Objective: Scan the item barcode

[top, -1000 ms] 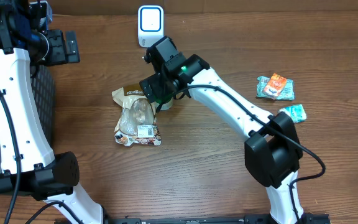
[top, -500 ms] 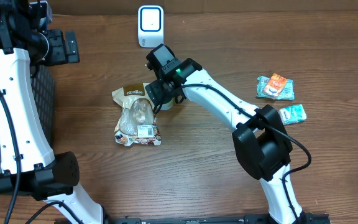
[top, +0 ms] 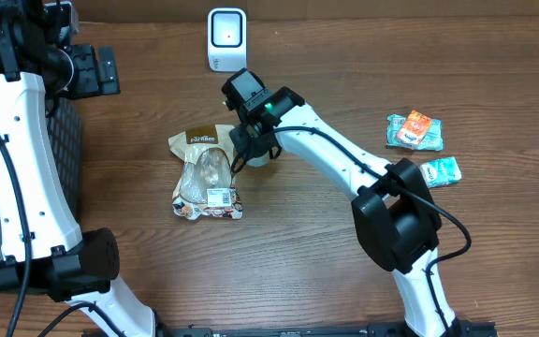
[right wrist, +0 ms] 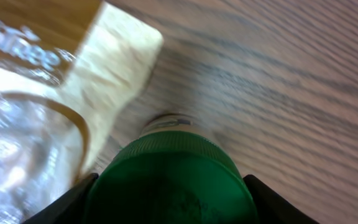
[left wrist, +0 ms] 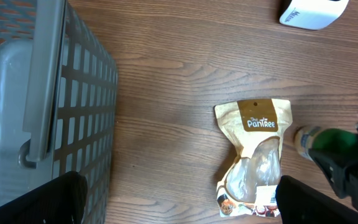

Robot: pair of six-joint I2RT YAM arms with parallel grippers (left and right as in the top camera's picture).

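A small pale bottle (top: 260, 157) with a green cap (right wrist: 169, 180) stands on the wooden table, just right of a brown Pantree snack pouch (top: 206, 173). My right gripper (right wrist: 169, 202) is down on the bottle, its two dark fingers pressed against either side of the cap. The left wrist view shows the same bottle (left wrist: 308, 138) with the right gripper (left wrist: 353, 171) over its green end. The white barcode scanner (top: 225, 37) stands at the table's back edge. My left gripper (left wrist: 179, 208) hangs open high above the table's left side, holding nothing.
A grey mesh basket (top: 64, 159) fills the far left. The pouch carries a white barcode label (top: 219, 197) near its lower end. An orange and teal packet (top: 414, 130) and a teal packet (top: 441, 170) lie at the right.
My right gripper has sunk onto the bottle and its jaws have narrowed around the green cap. The right arm's elbow swung left. The left arm stayed still.
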